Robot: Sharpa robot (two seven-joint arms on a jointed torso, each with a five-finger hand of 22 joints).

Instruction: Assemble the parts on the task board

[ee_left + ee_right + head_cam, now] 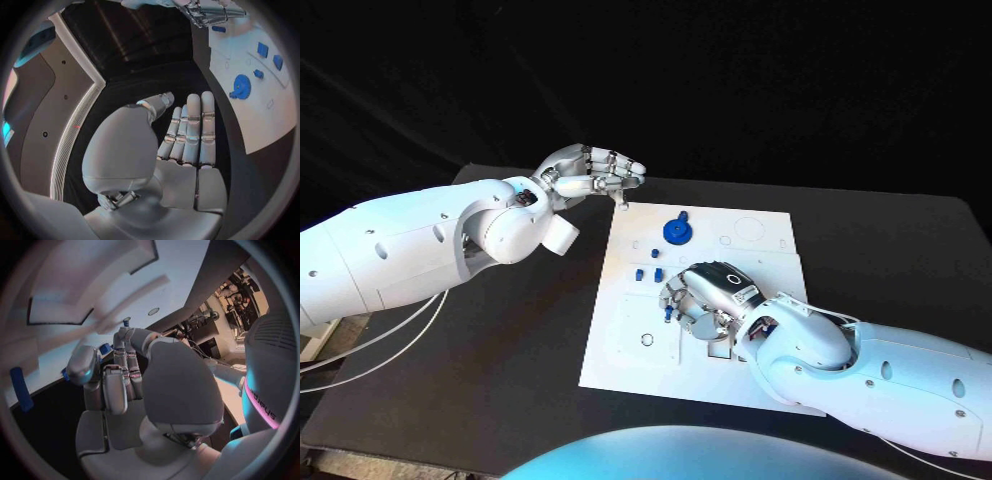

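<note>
Above the board (625, 345), the right hand (707, 298) is held palm-down, fingers curled beside small blue parts (646, 274); whether it pinches one is unclear. Left hand (589, 175) hovers off the board's far-left corner, fingers together, holding nothing.

Figure legend, non-task items as I see them from the remote station. Black worktop (488, 360): a matte dark surface spreading beneath and to both sides of the hands, its far edge meeting a black backdrop. White cables (365, 345): two thin lines that I see hanging in the air under the left arm, well to the left of the left hand, curving toward the near edge.
</note>
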